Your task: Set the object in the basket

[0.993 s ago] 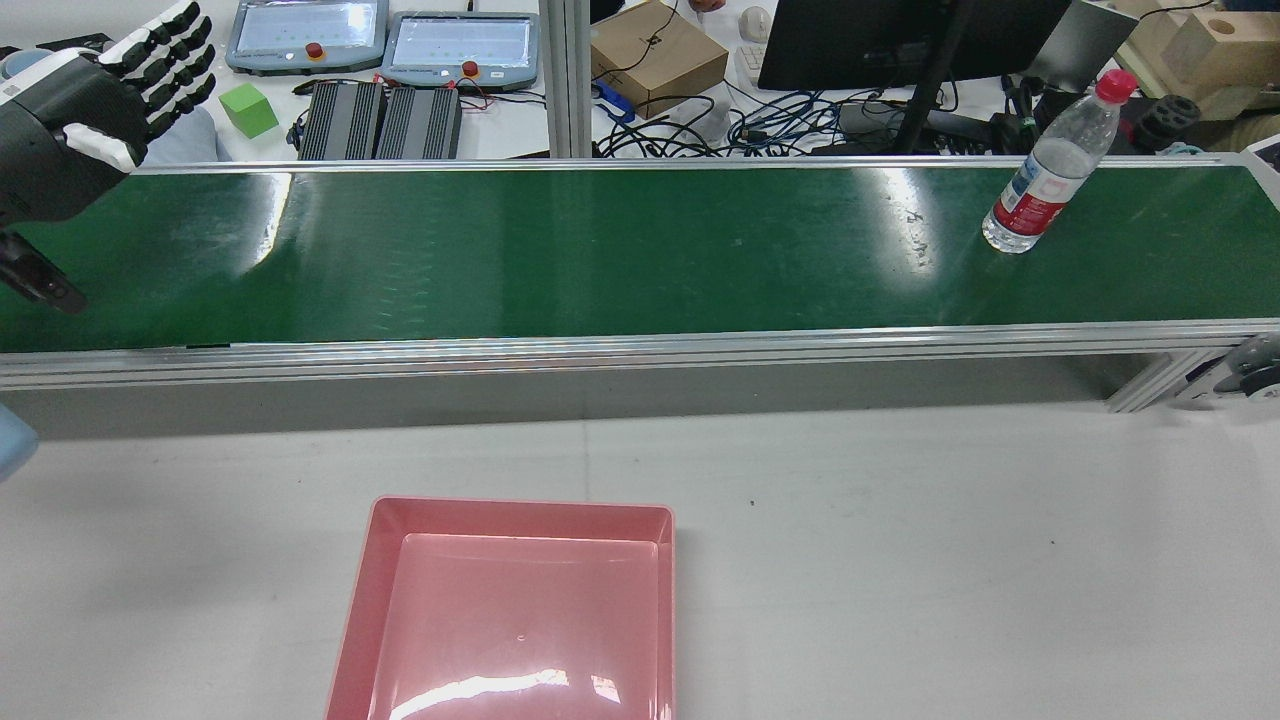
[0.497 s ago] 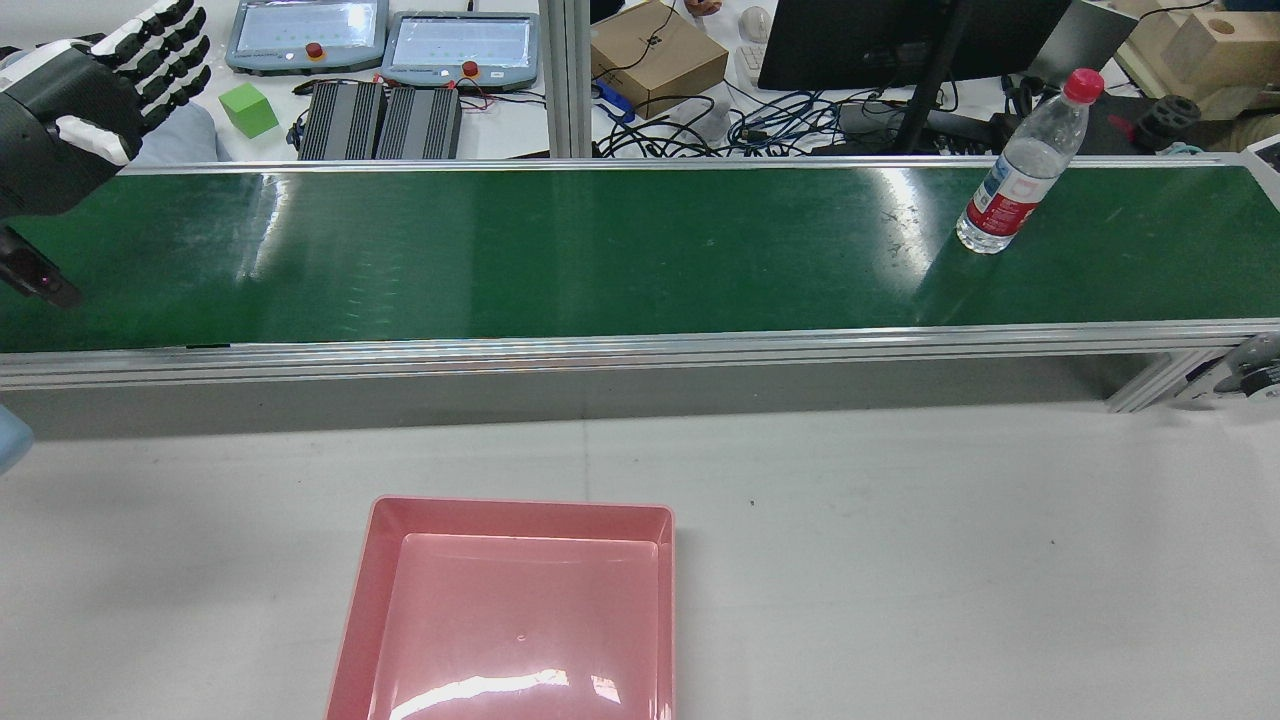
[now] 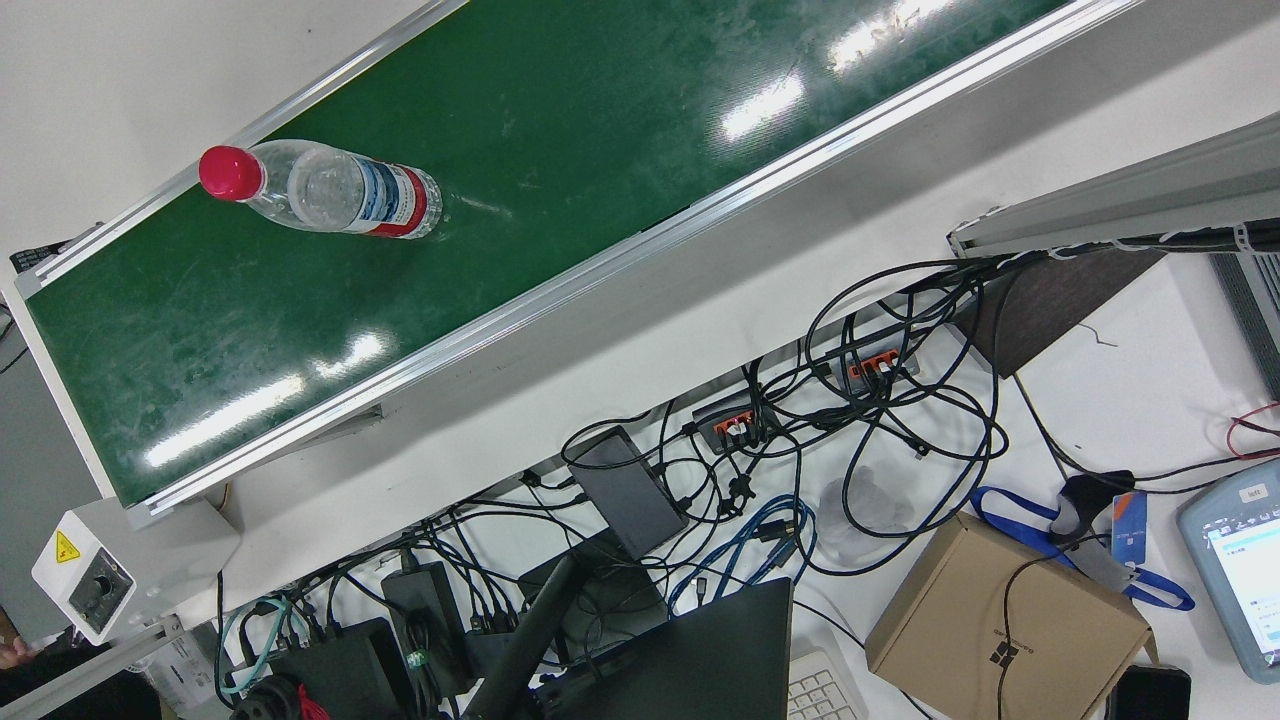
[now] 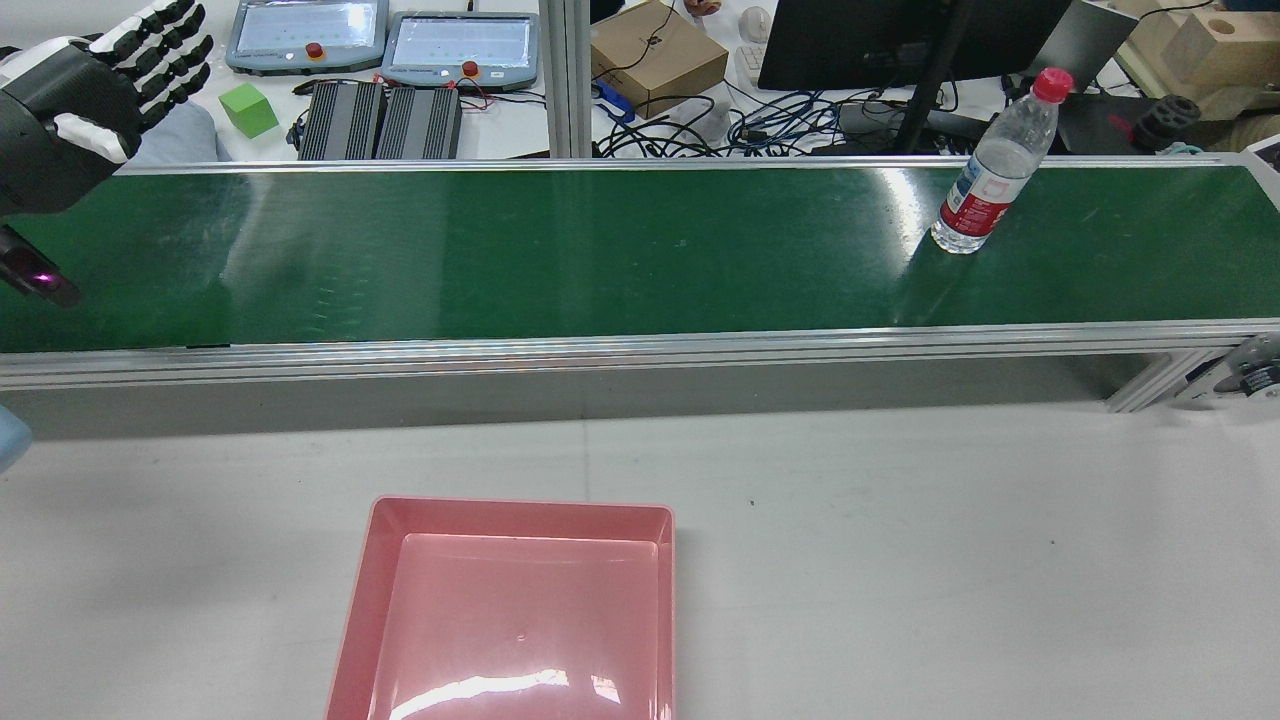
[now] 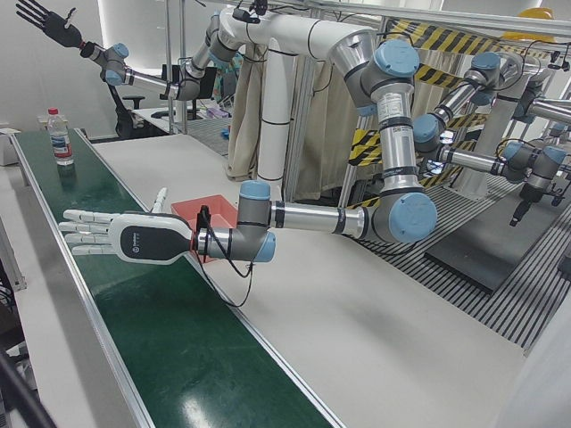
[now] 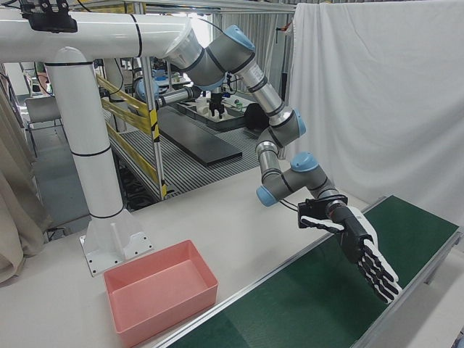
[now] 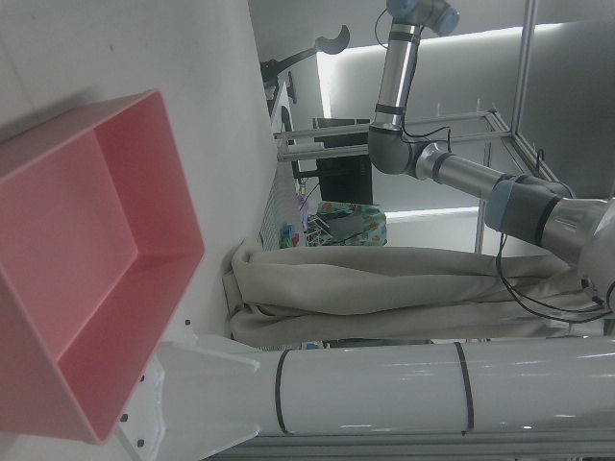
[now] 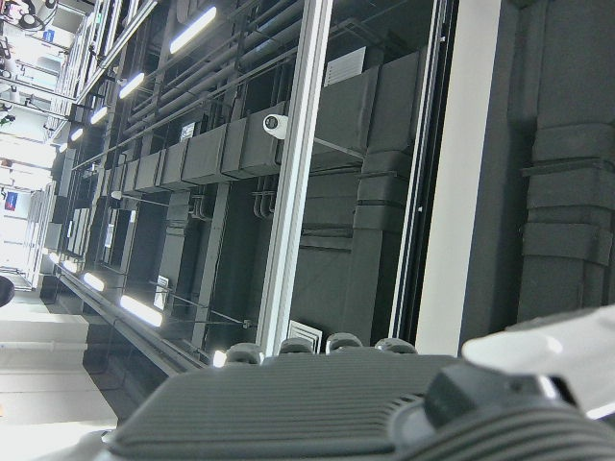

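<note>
The clear plastic water bottle with a red cap and red-and-white label [image 4: 985, 170] stands upright on the long green conveyor belt [image 4: 600, 250], toward that belt's right end in the rear view, untouched and well apart from both arms. The shallow pink plastic basket [image 4: 520, 520] sits empty on the white desk [image 4: 900, 560], on the near side of the belt. Judged from this, the task is at its very start: nothing is grasped, and the reach, the pick-up, the carry and the drop are all left to do.

The left robot hand [image 4: 95, 95] hovers over the belt's left end with fingers spread and straight, holding nothing. The right robot hand [image 5: 49, 22] shows in the left-front view, raised high beyond the bottle [image 5: 60, 138], fingers splayed and empty.

The rear view sets bottle, belt and basket in one plane but misses the right arm. The front view shows the bottle [image 3: 320, 190] close, yet no arm and no basket. The right-front view shows the left robot hand [image 6: 362, 250] flat over the belt with the basket [image 6: 161, 290] near, but no bottle.
</note>
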`<move>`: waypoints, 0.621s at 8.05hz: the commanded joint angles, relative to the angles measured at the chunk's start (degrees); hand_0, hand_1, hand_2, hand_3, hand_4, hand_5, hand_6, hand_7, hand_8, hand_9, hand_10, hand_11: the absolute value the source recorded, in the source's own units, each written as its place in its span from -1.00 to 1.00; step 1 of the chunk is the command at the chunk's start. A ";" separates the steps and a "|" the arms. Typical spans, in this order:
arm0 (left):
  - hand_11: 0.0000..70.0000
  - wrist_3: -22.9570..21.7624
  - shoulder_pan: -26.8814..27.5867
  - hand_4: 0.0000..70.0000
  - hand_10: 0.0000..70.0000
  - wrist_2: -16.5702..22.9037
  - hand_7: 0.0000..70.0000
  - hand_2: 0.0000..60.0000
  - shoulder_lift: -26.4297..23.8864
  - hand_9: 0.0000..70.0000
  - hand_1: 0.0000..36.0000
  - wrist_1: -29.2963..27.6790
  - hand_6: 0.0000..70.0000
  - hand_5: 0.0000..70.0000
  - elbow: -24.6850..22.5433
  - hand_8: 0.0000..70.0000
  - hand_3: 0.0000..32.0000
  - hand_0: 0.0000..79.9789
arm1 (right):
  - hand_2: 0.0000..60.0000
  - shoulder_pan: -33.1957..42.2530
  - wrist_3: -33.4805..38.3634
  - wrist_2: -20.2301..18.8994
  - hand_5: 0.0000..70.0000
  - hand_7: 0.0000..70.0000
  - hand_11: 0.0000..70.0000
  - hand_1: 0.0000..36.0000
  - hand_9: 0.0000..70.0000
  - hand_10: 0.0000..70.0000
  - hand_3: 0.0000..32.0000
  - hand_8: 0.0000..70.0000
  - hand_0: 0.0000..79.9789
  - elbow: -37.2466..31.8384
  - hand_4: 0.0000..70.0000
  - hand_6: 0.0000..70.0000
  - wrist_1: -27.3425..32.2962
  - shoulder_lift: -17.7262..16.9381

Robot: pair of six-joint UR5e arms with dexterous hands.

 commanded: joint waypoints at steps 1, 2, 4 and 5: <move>-0.96 0.06 0.14 -0.92 -0.99 0.00 -1.00 -1.00 0.00 -0.94 -0.81 0.00 -1.00 -0.83 -0.05 -0.93 -0.89 0.30 | -1.00 0.00 0.00 0.00 -1.00 -1.00 -1.00 -1.00 -1.00 -1.00 -1.00 -1.00 -1.00 0.00 -1.00 -1.00 -0.07 0.00; -0.96 0.41 0.14 -0.92 -0.99 0.00 -1.00 -1.00 0.00 -0.95 -0.79 0.17 -1.00 -0.83 -0.05 -0.94 -0.89 0.31 | -1.00 0.00 0.00 0.00 -1.00 -1.00 -1.00 -1.00 -1.00 -1.00 -1.00 -1.00 -1.00 0.00 -1.00 -1.00 0.02 0.00; -0.97 1.47 0.14 -0.92 -1.00 0.09 -1.00 -1.00 -0.18 -0.94 -0.81 1.05 -1.00 -0.83 -0.13 -0.93 -0.88 0.30 | -1.00 0.00 0.00 0.00 -1.00 -1.00 -1.00 -1.00 -1.00 -1.00 -1.00 -1.00 -1.00 0.00 -1.00 -1.00 -0.07 0.00; -0.97 1.47 0.14 -0.92 -1.00 0.09 -1.00 -1.00 -0.09 -0.94 -0.83 1.14 -1.00 -0.84 -0.05 -0.94 -0.85 0.30 | -1.00 0.00 0.00 0.00 -1.00 -1.00 -1.00 -1.00 -1.00 -1.00 -1.00 -1.00 -1.00 0.00 -1.00 -1.00 -0.07 0.00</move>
